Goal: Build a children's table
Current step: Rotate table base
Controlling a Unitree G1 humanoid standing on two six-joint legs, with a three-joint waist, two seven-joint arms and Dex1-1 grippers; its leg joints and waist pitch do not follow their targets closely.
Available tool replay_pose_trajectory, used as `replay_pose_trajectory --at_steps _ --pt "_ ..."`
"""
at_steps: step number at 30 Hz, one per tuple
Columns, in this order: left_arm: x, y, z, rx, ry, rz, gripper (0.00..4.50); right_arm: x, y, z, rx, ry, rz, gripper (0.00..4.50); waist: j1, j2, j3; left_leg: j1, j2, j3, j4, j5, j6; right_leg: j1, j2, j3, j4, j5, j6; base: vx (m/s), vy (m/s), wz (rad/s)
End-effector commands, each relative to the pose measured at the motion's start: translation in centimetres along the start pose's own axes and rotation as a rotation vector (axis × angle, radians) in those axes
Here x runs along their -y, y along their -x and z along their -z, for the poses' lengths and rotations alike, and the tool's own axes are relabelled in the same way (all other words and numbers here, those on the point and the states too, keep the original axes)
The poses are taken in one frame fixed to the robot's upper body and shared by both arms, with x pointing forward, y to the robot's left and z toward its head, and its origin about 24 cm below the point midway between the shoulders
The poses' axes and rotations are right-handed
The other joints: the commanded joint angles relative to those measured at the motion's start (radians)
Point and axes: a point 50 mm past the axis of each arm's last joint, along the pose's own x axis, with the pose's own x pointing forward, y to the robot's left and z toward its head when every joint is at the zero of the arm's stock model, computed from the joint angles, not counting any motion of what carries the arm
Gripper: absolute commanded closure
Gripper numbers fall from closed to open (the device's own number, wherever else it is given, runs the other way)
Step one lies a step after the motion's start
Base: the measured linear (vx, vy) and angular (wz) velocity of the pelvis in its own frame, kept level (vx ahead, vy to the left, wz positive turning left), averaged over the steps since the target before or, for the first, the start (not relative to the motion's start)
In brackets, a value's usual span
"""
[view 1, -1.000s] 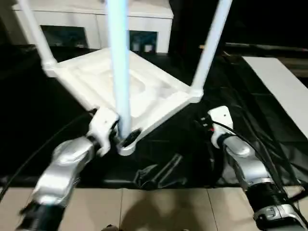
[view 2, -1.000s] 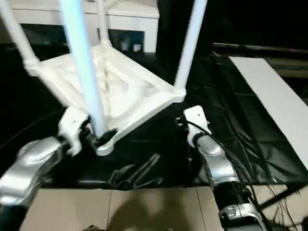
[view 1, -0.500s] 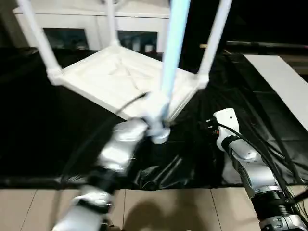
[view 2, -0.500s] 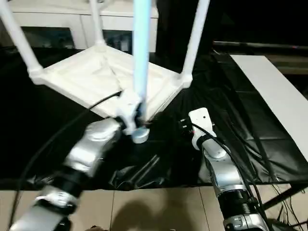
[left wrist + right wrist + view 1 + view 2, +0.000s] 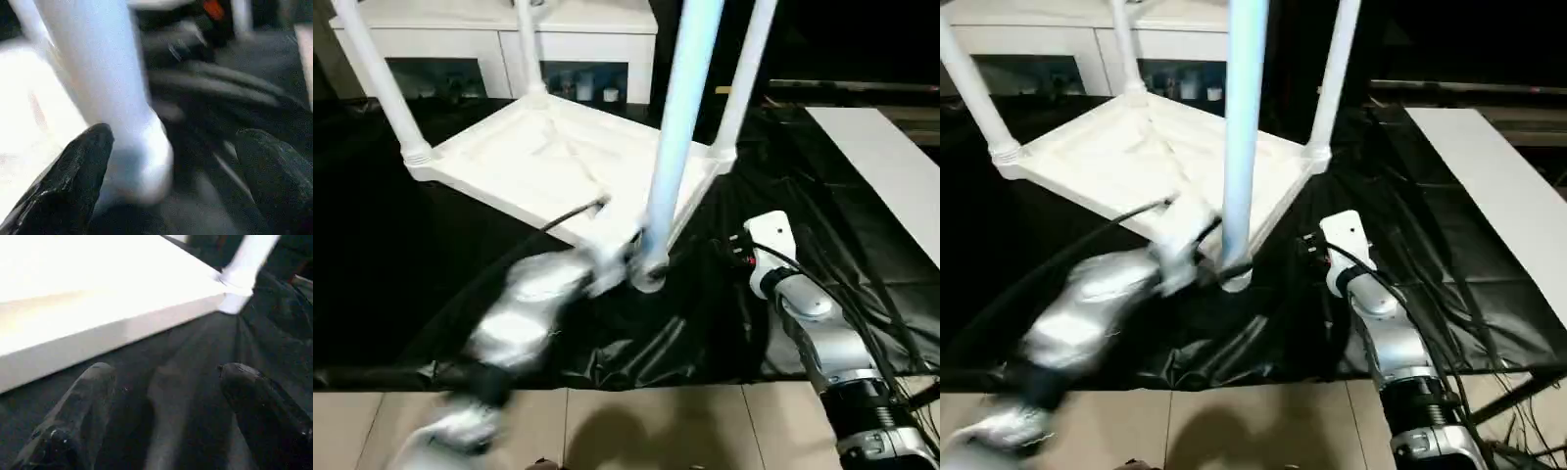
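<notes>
I see the left gripper (image 5: 166,161) spread wide around the near leg (image 5: 680,137) at its socket, centre frame; right gripper (image 5: 161,401) open, empty, beside the tabletop (image 5: 548,162).

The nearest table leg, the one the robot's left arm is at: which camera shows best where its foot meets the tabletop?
The left wrist view: the nearest leg fills the frame, its base between the open left gripper fingers. The head views show the leg standing at the tabletop corner, but the blurred arm crowds the joint. The right wrist view shows the tabletop's edge and another leg.
</notes>
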Motion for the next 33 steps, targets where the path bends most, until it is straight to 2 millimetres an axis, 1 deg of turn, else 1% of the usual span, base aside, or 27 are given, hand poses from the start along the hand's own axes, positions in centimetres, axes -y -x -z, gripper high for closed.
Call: replay_pose_trajectory --at_steps 1,3,4,5,6,7,8,9,10,11,12,13,14,16,17,18,19,20,21,23,25,26,27,29,30,31,33 --pt "0.4 -0.2 -1.0 0.020 -0.024 0.065 0.09 0.4 0.2 0.2 0.003 -0.004 -0.004 0.74 -0.004 0.006 -0.064 0.029 0.018 0.002 -0.073 -0.216 0.006 0.037 -0.050 0.034 -0.063 -0.151 -0.202 0.000 0.000 0.00" --pt "-1.4 0.4 -0.5 -0.071 -0.127 -0.001 0.09 0.7 0.3 0.3 0.000 0.001 -0.010 0.74 -0.004 0.005 -0.062 0.026 0.016 0.002 -0.076 -0.229 -0.001 0.041 -0.051 0.033 -0.066 -0.167 -0.195 0.000 0.000 0.00" --pt "-1.7 0.4 -0.4 -0.090 -0.145 -0.015 0.09 0.8 0.4 0.3 0.000 0.001 -0.012 0.74 -0.006 0.006 -0.060 0.026 0.013 0.002 -0.076 -0.238 -0.002 0.040 -0.049 0.033 -0.071 -0.184 -0.181 0.000 0.000 0.00" --pt "-3.0 0.6 -0.3 -0.162 -0.211 -0.066 0.09 0.8 0.4 0.3 -0.002 0.006 -0.023 0.74 -0.006 0.005 -0.061 0.025 0.012 0.001 -0.076 -0.242 -0.003 0.041 -0.050 0.033 -0.072 -0.193 -0.174 0.000 0.000 0.00" --pt "-3.0 0.6 -0.3 -0.162 -0.211 -0.066 0.09 0.8 0.4 0.3 -0.002 0.006 -0.023 0.74 -0.007 0.005 -0.062 0.024 0.010 0.000 -0.076 -0.245 -0.008 0.043 -0.051 0.033 -0.072 -0.211 -0.160 0.000 0.000 0.00" --pt "-4.1 0.8 -0.7 -0.240 -0.275 -0.060 0.09 0.7 0.6 0.4 -0.003 0.015 -0.063 0.74 -0.008 0.003 -0.060 0.022 0.010 -0.002 -0.078 -0.246 -0.010 0.045 -0.052 0.033 -0.075 -0.231 -0.152 0.000 0.000 0.00" --pt "-4.4 0.7 -1.0 -0.261 -0.300 -0.035 0.09 0.7 0.7 0.4 -0.008 0.022 -0.080 0.74 -0.006 0.008 -0.061 0.026 0.010 -0.002 -0.076 -0.252 -0.013 0.043 -0.054 0.033 -0.075 -0.245 -0.149 0.000 0.000 0.00" --pt "-4.5 0.7 -1.2 -0.272 -0.313 -0.013 0.09 0.6 0.8 0.5 -0.010 0.027 -0.091 0.74 -0.006 0.007 -0.062 0.024 0.010 -0.003 -0.075 -0.247 -0.014 0.044 -0.057 0.034 -0.074 -0.245 -0.151 0.000 0.000 0.00" --pt "-4.7 0.7 -1.4 -0.290 -0.326 0.000 0.09 0.6 0.9 0.5 -0.012 0.042 -0.110 0.74 -0.004 0.010 -0.063 0.022 0.012 -0.004 -0.075 -0.228 -0.014 0.045 -0.058 0.034 -0.071 -0.223 -0.163 0.000 0.000 0.00" --pt "-5.0 0.6 -1.7 -0.312 -0.347 0.016 0.09 0.4 1.0 0.5 -0.015 0.063 -0.139 0.74 -0.005 0.006 -0.063 0.020 0.011 -0.003 -0.074 -0.218 -0.009 0.046 -0.055 0.033 -0.070 -0.204 -0.172 0.000 0.000 0.00" --pt "-5.2 0.5 -1.9 -0.327 -0.360 0.025 0.09 0.3 1.2 0.6 -0.019 0.075 -0.164 0.74 -0.002 0.014 -0.066 0.022 0.011 -0.004 -0.072 -0.214 -0.009 0.046 -0.056 0.033 -0.067 -0.187 -0.179 0.000 0.000 0.00" --pt "-5.5 0.4 -2.0 -0.355 -0.370 0.027 0.09 0.1 1.4 0.6 -0.021 0.091 -0.194 0.74 -0.003 0.012 -0.065 0.021 0.012 -0.003 -0.072 -0.209 -0.006 0.046 -0.055 0.033 -0.068 -0.171 -0.184 0.000 0.000 0.00" --pt "-5.8 0.4 -2.0 -0.379 -0.389 0.033 0.09 0.0 1.6 0.6 -0.020 0.100 -0.222 0.74 -0.003 0.012 -0.067 0.017 0.011 -0.003 -0.070 -0.192 -0.001 0.051 -0.055 0.033 -0.062 -0.130 -0.195 0.000 0.000 0.00" --pt "-6.6 0.2 -1.8 -0.436 -0.420 0.034 0.09 -0.5 2.2 0.5 -0.020 0.118 -0.299 0.74 -0.002 0.008 -0.068 0.016 0.007 -0.002 -0.067 -0.173 0.021 0.056 -0.052 0.032 -0.063 -0.090 -0.200 0.000 0.000 0.00" --pt "-6.9 0.0 -1.8 -0.456 -0.440 0.027 0.09 -0.7 2.5 0.4 -0.016 0.131 -0.340 0.74 0.000 0.010 -0.070 0.017 0.009 -0.004 -0.066 -0.166 0.021 0.058 -0.054 0.032 -0.058 -0.075 -0.205 0.000 0.000 0.00" --pt "-7.1 -0.1 -1.7 -0.468 -0.453 0.023 0.09 -0.8 2.8 0.4 -0.014 0.139 -0.367 0.74 0.001 0.015 -0.069 0.017 0.010 -0.005 -0.066 -0.174 0.028 0.058 -0.054 0.031 -0.061 -0.061 -0.212 0.000 0.000 0.00" --pt "-7.5 -0.3 -1.5 -0.495 -0.460 0.000 0.09 -1.0 3.2 0.2 -0.009 0.150 -0.407 0.74 0.001 0.015 -0.069 0.017 0.010 -0.005 -0.066 -0.174 0.028 0.058 -0.054 0.031 -0.061 -0.061 -0.212 0.000 0.000 0.00" --pt "-7.8 -0.3 -1.4 -0.515 -0.465 -0.016 0.09 -1.2 3.5 0.1 -0.006 0.157 -0.435 0.74 0.001 0.012 -0.069 0.016 0.010 -0.005 -0.067 -0.174 0.033 0.061 -0.053 0.031 -0.060 -0.050 -0.219 0.000 0.000 0.00" --pt "-8.2 -0.4 -1.2 -0.552 -0.503 -0.030 0.09 -1.4 4.0 -0.3 0.007 0.150 -0.488 0.74 0.004 0.018 -0.070 0.019 0.011 -0.006 -0.065 -0.182 0.038 0.059 -0.056 0.031 -0.062 -0.051 -0.222 0.000 0.000 0.00" --pt "-8.5 -0.4 -0.9 -0.582 -0.499 -0.033 0.09 -1.8 4.9 -0.8 0.019 0.155 -0.568 0.74 0.005 0.014 -0.069 0.018 0.011 -0.007 -0.066 -0.192 0.045 0.063 -0.056 0.031 -0.063 -0.058 -0.224 0.000 0.000 0.00" --pt "-8.7 -0.3 -0.7 -0.609 -0.502 -0.029 0.09 -2.0 5.8 -1.1 0.018 0.174 -0.639 0.74 0.010 0.014 -0.068 0.019 0.014 -0.007 -0.066 -0.192 0.052 0.063 -0.058 0.032 -0.064 -0.062 -0.229 0.000 0.000 0.00" --pt "-8.8 -0.3 -0.5 -0.629 -0.495 -0.022 0.09 -2.2 6.4 -1.3 0.013 0.190 -0.686 0.74 0.012 0.017 -0.066 0.020 0.014 -0.007 -0.066 -0.205 0.051 0.061 -0.057 0.032 -0.067 -0.085 -0.232 0.000 0.000 0.00" --pt "-8.8 -0.3 -0.4 -0.638 -0.487 -0.017 0.09 -2.3 6.8 -1.4 0.008 0.198 -0.712 0.74 0.014 0.016 -0.067 0.020 0.015 -0.009 -0.067 -0.205 0.050 0.063 -0.060 0.032 -0.067 -0.088 -0.233 0.000 0.000 0.00" --pt "-8.9 -0.5 -0.4 -0.647 -0.484 -0.006 0.34 -2.5 7.2 -1.7 0.006 0.209 -0.743 0.74 0.016 0.016 -0.065 0.021 0.016 -0.009 -0.068 -0.213 0.049 0.060 -0.061 0.033 -0.068 -0.109 -0.236 0.000 0.000 0.00" --pt "-8.9 -0.6 -0.4 -0.645 -0.487 -0.004 0.34 -2.6 7.4 -1.8 0.006 0.212 -0.751 0.74 0.016 0.013 -0.065 0.020 0.015 -0.008 -0.067 -0.217 0.049 0.059 -0.060 0.032 -0.072 -0.122 -0.235 0.000 0.000 0.00" --pt "-8.9 -0.8 -0.5 -0.637 -0.482 -0.006 0.34 -2.6 7.5 -1.8 0.006 0.214 -0.754 0.74 0.018 0.015 -0.066 0.023 0.016 -0.008 -0.067 -0.221 0.046 0.058 -0.061 0.032 -0.072 -0.128 -0.237 0.000 0.000 0.00" --pt "-8.9 -1.2 -0.6 -0.619 -0.496 0.001 0.60 -2.7 7.6 -1.9 0.002 0.217 -0.762 0.74 0.027 0.013 -0.065 0.023 0.016 -0.009 -0.068 -0.225 0.043 0.057 -0.063 0.033 -0.075 -0.154 -0.233 0.000 0.000 0.00"
